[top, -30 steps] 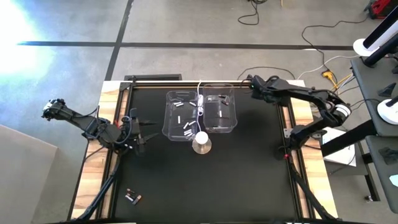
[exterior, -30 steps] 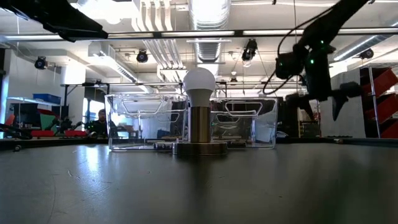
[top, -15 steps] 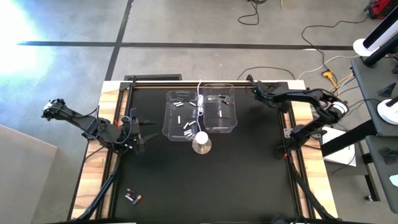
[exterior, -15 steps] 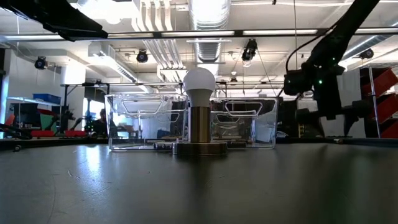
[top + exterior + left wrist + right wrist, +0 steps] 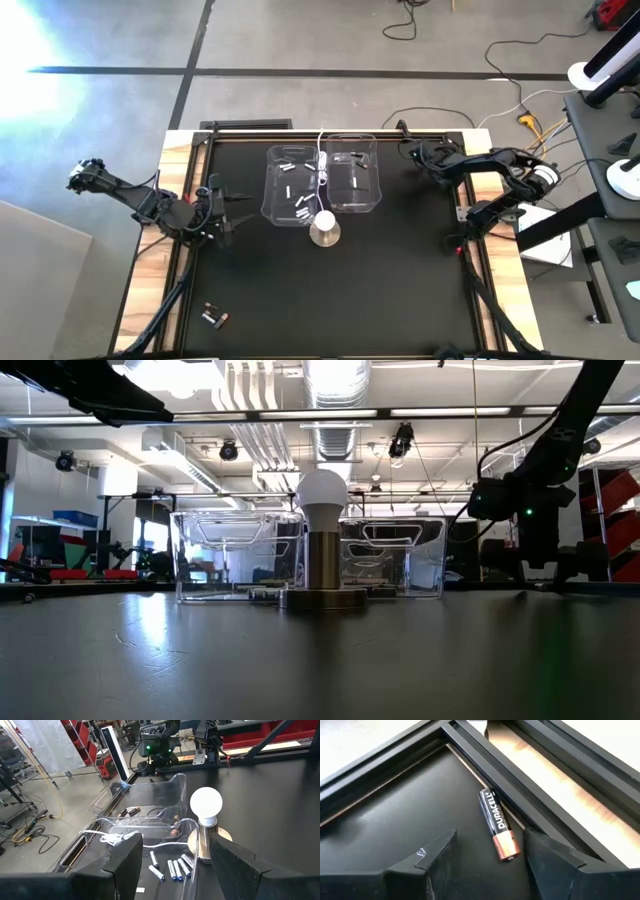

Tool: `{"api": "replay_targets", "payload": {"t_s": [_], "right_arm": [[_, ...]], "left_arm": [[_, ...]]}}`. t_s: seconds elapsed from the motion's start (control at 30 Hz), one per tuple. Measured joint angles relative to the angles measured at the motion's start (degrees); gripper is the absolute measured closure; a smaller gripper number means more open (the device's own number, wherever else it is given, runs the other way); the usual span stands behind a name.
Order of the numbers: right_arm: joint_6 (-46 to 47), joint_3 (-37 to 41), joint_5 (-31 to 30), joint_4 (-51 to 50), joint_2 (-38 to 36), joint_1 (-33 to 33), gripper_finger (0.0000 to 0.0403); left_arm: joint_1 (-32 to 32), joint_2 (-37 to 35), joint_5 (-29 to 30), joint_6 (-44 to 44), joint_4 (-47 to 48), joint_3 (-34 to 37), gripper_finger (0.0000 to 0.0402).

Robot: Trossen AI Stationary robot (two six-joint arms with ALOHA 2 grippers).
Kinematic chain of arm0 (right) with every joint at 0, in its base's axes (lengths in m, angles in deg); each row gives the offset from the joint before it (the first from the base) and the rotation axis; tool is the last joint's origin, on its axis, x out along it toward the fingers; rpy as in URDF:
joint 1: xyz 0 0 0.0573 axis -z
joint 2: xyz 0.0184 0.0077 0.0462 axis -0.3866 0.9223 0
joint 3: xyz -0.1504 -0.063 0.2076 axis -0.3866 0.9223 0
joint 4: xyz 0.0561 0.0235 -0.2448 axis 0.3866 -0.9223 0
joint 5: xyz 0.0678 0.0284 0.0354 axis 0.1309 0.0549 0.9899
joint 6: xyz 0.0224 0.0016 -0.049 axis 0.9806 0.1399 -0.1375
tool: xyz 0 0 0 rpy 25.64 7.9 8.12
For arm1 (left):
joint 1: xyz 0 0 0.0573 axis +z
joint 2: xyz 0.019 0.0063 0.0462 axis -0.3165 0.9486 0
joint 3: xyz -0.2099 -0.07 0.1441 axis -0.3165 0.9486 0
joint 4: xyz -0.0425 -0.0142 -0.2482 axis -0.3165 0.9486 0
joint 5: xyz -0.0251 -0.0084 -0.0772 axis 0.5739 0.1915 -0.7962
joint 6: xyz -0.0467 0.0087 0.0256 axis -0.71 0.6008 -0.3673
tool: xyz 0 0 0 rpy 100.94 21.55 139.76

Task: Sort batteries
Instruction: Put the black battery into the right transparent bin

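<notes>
A dark battery with a copper end [image 5: 499, 824] lies on the black mat against the frame rail at the table's far right corner. My right gripper [image 5: 490, 839] [image 5: 411, 151] hangs low over it, open, a finger on either side of its copper end, apart from it. Two clear bins stand mid-table: the left bin [image 5: 293, 185] holds silvery-white batteries [image 5: 175, 868], the right bin [image 5: 355, 180] dark ones [image 5: 131, 811]. Three more batteries [image 5: 212, 317] lie near the front left corner. My left gripper [image 5: 226, 210] [image 5: 172, 865] waits open at the left edge, facing the bins.
A lamp with a white bulb on a round brass base [image 5: 323, 228] stands just in front of the bins, and its white cable [image 5: 322, 165] runs back between them. Black frame rails [image 5: 520, 795] border the mat close beside the far right battery.
My right gripper has come down toward the mat at the table's far right corner, shifting slightly toward the right edge and rolling its wrist. It now sits low over the battery by the rail.
</notes>
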Motion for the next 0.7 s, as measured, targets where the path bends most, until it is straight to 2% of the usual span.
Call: {"api": "replay_targets", "payload": {"t_s": [0.17,0.53,0.7], "right_arm": [[-4.7,-1.3,0.1,-0.7,1.5,-0.6,0.0203],[-1.5,-1.5,0.4,-1.9,2.8,-1.2,0.0294],[-1.2,-2.6,1.2,-7.4,1.1,-2.2,0.0337]], "left_arm": [[0.0,0.0,0.0,0.0,0.0,0.0,0.0194],[0.0,0.0,0.0,0.0,0.0,0.0,0.0194],[0.0,0.0,0.0,0.0,0.0,0.0,0.0194]]}}
